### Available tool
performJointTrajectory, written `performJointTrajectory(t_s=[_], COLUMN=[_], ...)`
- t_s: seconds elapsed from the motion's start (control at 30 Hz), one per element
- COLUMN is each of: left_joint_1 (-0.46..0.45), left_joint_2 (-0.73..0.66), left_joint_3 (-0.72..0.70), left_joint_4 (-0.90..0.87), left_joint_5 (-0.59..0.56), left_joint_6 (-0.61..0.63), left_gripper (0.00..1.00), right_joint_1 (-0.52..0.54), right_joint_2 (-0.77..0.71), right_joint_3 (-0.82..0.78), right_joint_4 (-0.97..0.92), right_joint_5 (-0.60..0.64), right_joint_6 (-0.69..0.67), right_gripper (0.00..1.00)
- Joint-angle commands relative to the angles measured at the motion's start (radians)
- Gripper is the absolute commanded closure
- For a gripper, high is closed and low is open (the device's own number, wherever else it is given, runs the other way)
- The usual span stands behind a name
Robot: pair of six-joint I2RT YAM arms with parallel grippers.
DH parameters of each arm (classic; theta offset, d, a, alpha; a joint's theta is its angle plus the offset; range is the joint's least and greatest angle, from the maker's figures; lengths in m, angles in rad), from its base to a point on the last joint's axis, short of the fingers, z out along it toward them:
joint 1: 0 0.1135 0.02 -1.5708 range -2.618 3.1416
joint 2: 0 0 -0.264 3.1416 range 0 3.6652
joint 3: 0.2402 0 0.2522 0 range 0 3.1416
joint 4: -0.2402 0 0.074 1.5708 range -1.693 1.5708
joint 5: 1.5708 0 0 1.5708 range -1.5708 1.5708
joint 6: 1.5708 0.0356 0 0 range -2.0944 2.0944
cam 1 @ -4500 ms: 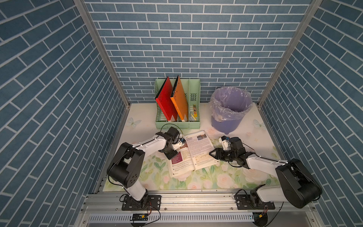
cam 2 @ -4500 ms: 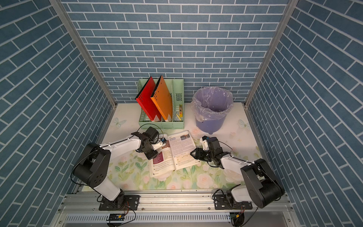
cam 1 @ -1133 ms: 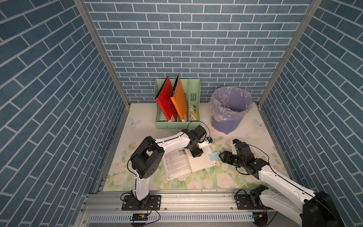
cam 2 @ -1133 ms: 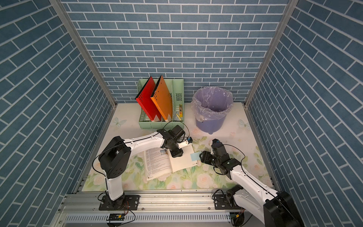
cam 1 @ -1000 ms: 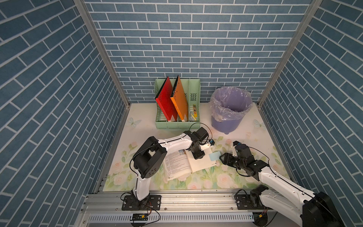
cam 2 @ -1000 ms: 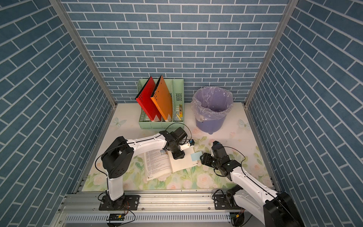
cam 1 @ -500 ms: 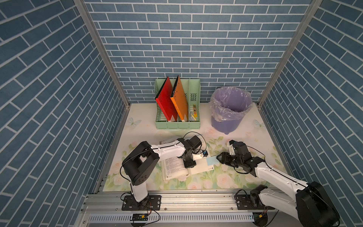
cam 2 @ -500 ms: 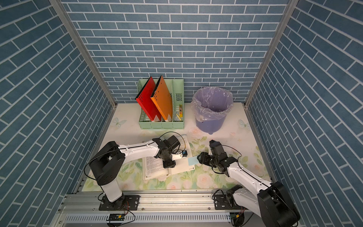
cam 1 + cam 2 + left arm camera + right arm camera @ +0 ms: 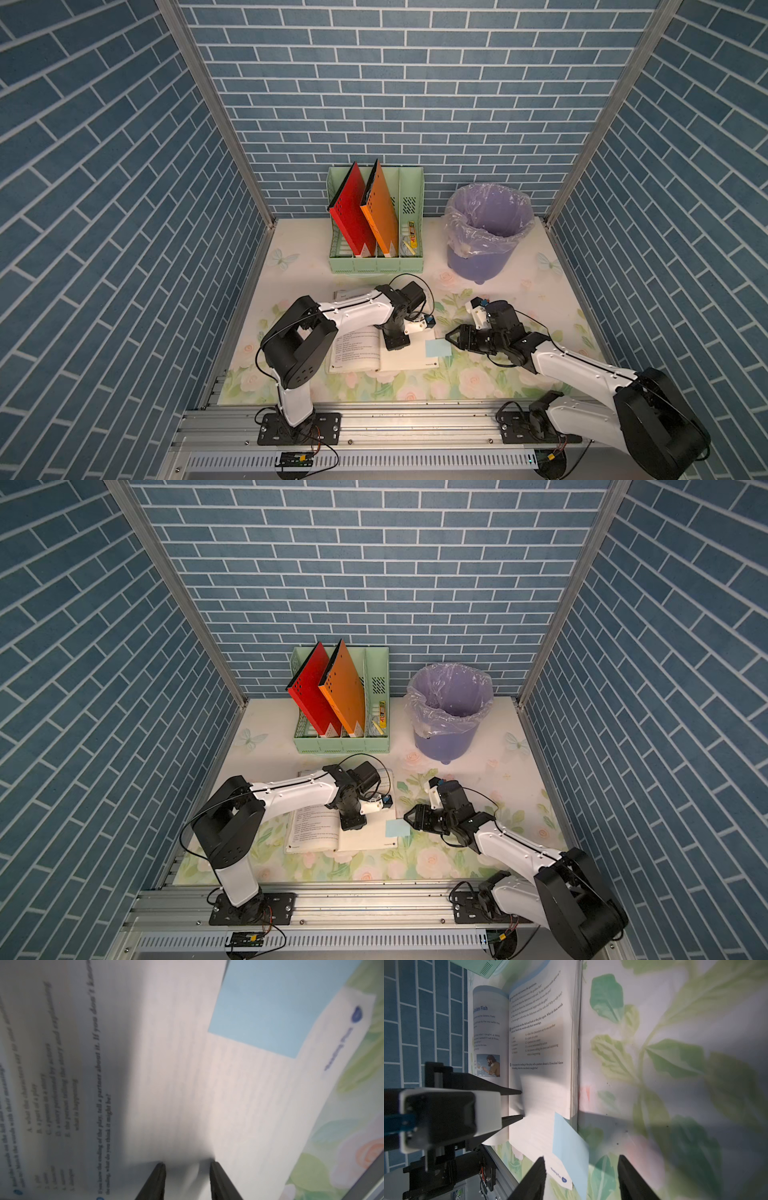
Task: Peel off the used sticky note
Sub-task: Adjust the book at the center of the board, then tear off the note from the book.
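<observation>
Your right gripper (image 9: 449,336) has reached the blue sticky note (image 9: 437,348) on the book's (image 9: 356,353) right edge, jaws apart astride it; your left gripper (image 9: 397,343), jaws part open, rests on the page (image 9: 405,360). Clamp next.

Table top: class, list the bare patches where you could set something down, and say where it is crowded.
Free: the table's back corner beside the file rack; the edge between the bin and the wall; the front strip between the book and the rail. Crowded: the middle, where the left gripper and the right gripper sit by the sticky note.
</observation>
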Motion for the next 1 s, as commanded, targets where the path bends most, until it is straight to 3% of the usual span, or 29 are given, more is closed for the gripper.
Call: performJointTrajectory(t_s=[0.0,0.2,0.5,0.77,0.97], left_joint_1=[0.006,0.006,0.006,0.006,0.006], left_joint_2=[0.046,0.175,0.242,0.269,0.273], left_joint_3=[0.096,0.244,0.243,0.250,0.249], left_joint_4=[-0.013,-0.023,0.012,0.023,0.023], left_joint_5=[0.082,0.124,0.117,0.129,0.140], left_joint_6=[-0.058,-0.080,-0.081,-0.097,-0.107], left_gripper=[0.60,0.60,0.60,0.60,0.61], right_joint_1=[0.026,0.050,0.096,0.139,0.182], right_joint_2=[0.051,0.141,0.185,0.201,0.156], right_joint_3=[-0.014,-0.007,-0.043,-0.047,-0.079], right_joint_4=[0.071,0.169,0.307,0.343,0.370], right_joint_5=[0.010,0.024,0.004,0.069,0.171], right_joint_6=[-0.023,-0.023,0.008,-0.004,-0.017], right_gripper=[0.45,0.49,0.58,0.86,0.99])
